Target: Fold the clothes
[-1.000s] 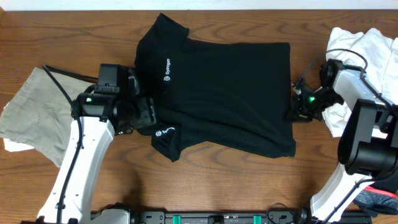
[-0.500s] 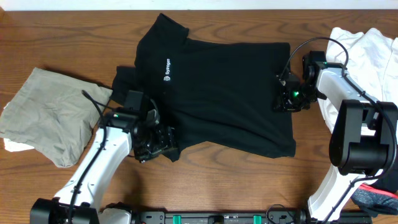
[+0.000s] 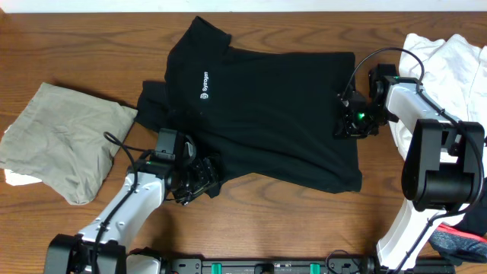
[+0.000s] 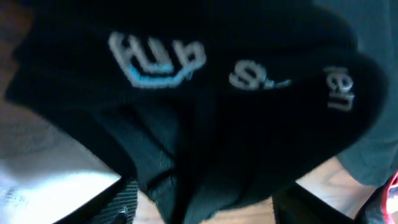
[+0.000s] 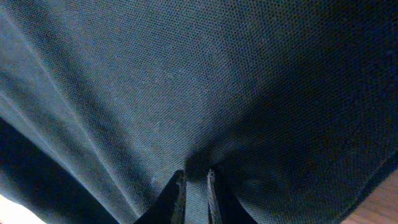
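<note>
Overhead, the black polo shirt [image 3: 281,114] lies spread mid-worktop [image 3: 76,46], with bare wood along its far and near edges. The left fingers [image 4: 122,202] stand apart astride its near sleeve [image 4: 205,93]. The right fingers [image 5: 171,202] rest nearly shut on top of it near its right edge. A khaki garment [image 3: 61,137] lies just beside it on the left, and a white garment [image 3: 449,53] sits apart at far right.

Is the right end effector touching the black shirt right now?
Touching. The right wrist view shows the right end effector resting its nearly closed fingers on the black shirt.
</note>
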### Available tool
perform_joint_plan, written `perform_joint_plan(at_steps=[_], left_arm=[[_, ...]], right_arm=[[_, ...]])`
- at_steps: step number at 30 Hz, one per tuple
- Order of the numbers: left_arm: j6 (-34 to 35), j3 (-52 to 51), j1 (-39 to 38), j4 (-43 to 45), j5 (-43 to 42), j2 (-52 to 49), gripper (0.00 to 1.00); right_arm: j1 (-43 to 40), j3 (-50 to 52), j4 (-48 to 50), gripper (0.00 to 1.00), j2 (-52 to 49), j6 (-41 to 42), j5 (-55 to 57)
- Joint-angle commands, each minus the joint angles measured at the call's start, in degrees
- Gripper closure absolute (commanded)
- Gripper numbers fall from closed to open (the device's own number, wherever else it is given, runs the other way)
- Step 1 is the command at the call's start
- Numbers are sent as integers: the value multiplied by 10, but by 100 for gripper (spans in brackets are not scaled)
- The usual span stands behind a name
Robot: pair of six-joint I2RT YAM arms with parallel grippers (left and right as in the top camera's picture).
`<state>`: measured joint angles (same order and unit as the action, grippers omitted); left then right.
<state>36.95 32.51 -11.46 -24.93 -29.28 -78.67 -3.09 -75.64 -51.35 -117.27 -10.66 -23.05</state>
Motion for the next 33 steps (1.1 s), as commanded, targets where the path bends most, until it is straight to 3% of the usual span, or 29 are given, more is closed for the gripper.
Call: perform_joint_plan(at_steps=[1,3,15,18,22,28,33], left_arm=[[17,-4,-2,22,-3,-2,41],[17,-4,-1,33,-5,-2,46],[17,-4,-1,64,-34,-2,47],[17,-4,-1,52,-48,-2,59],[25,-4,-1,19,-63,-2,94],[28,-4,-1,-15,-63,-2,94],[25,-4,-1,-103,-87,-2,94]], right_arm=[[2,-4,-1,88,-10,-5,6],[2,-4,-2,88,-10,-5,6],[1,-4,13,90,-16,10,36],[1,-4,15,90,-30,10,36],[1,-4,19,92,-59,14,36],[0,-4,35,95,-76,21,36],[-4,-4,59,94,-76,55,75]])
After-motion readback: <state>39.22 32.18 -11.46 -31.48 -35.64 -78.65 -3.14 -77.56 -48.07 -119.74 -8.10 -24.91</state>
